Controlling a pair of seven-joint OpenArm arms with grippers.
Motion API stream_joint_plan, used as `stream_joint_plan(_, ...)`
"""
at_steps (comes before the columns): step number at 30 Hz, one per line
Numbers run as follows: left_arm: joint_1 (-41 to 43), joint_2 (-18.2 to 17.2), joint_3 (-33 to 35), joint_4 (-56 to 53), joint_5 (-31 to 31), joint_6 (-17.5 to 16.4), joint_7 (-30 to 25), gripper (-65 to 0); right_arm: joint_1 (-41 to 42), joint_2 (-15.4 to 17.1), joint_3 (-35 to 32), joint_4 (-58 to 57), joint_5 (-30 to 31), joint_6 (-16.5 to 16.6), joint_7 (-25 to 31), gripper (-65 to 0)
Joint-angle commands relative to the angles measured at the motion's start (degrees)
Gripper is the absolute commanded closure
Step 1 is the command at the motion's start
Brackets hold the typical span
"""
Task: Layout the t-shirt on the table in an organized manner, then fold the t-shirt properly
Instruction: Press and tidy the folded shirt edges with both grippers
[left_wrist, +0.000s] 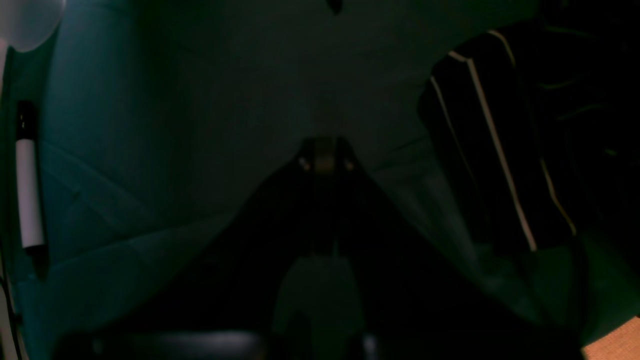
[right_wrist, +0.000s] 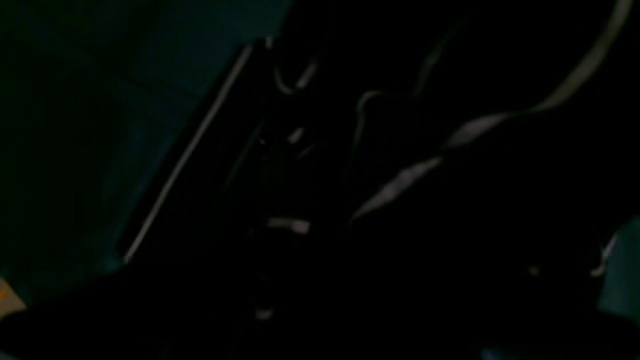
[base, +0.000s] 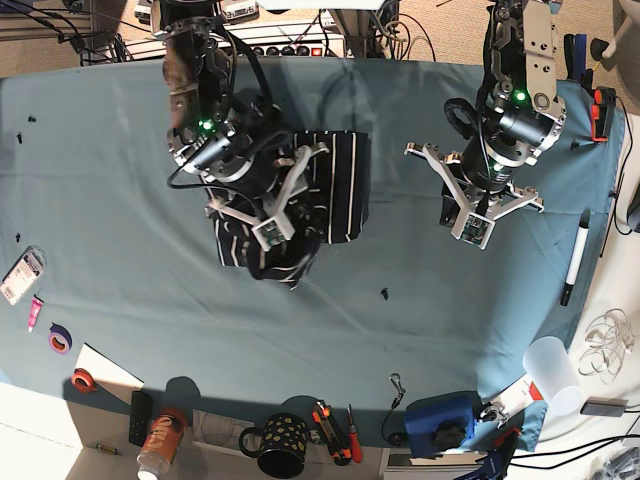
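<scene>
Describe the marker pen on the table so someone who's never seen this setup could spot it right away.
Start at the teal table and go to the edge beyond the left gripper. The marker pen lies there alone on the cloth, near the clear plastic cup. Its slim white barrel and black cap set it apart.

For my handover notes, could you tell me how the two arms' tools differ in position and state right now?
The right tool is down over the t-shirt; the left tool is over bare table, clear of the shirt. The left tool is shut and empty; the right's state is not readable. Both point toward the table's near edge.
</scene>
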Motion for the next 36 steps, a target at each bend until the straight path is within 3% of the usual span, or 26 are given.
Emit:
stream_joint_plan(1, -0.55, -0.15, -0.07, 0.83, -0.55, 0.15, -1.66, 0.0, 0.92, -0.04, -0.46, 0.92, 0.72, 0.02, 1.49, -20.2)
stream_joint_plan(12, -0.55, -0.15, -0.11, 0.83, -0.48, 0.15, -1.57, 0.0, 3.41, -0.09, -8.85, 0.94, 0.70, 0.92, 5.60, -20.2)
stream_joint_plan(15, -0.55, -0.17, -0.11, 0.83, 0.90, 0.17, -1.42, 0.0, 4.17, -1.22, -9.14, 0.96, 0.70, 2.78, 5.51, -20.2)
stream_joint_plan(22, -0.57, -0.15, -0.11, 0.83, 2.25, 0.17, -1.46, 0.0, 6.10, -3.67, -8.55, 1.03, -0.98, 3.06, 5.27, -20.1)
stream_joint_plan(25, -0.55, -0.15, -0.11, 0.83, 2.21, 0.17, -1.44, 0.0, 7.13, -3.67, -5.51, 1.07, -1.25, 2.86, 3.98, -15.8)
stream_joint_plan(28, -0.57, -0.15, -0.09, 0.83, -0.94, -0.37, -1.70, 0.0, 7.08, -3.65, 0.17, 1.07, -0.96, 1.62, 3.56, -3.7)
stream_joint_plan(29, -0.55, -0.15, -0.07, 0.83, -3.30, -2.03, -2.10, 0.0, 6.97, -3.65, 2.54, 1.07, -0.57, 1.20, 3.21, 0.0)
stream_joint_plan(33, -0.57, 0.04, -0.04, 0.83, -12.20, -11.23, -3.37, 0.0, 6.47, -3.61, 13.73, 1.05, 4.52, 1.79, 1.05, 0.0)
stream_joint_plan(36, -0.59, 0.15, -0.07, 0.83, -12.37, -11.61, -5.62, 0.0, 6.29, -3.02, 21.24, 1.05, 12.79, 6.71, -0.90, 0.0)
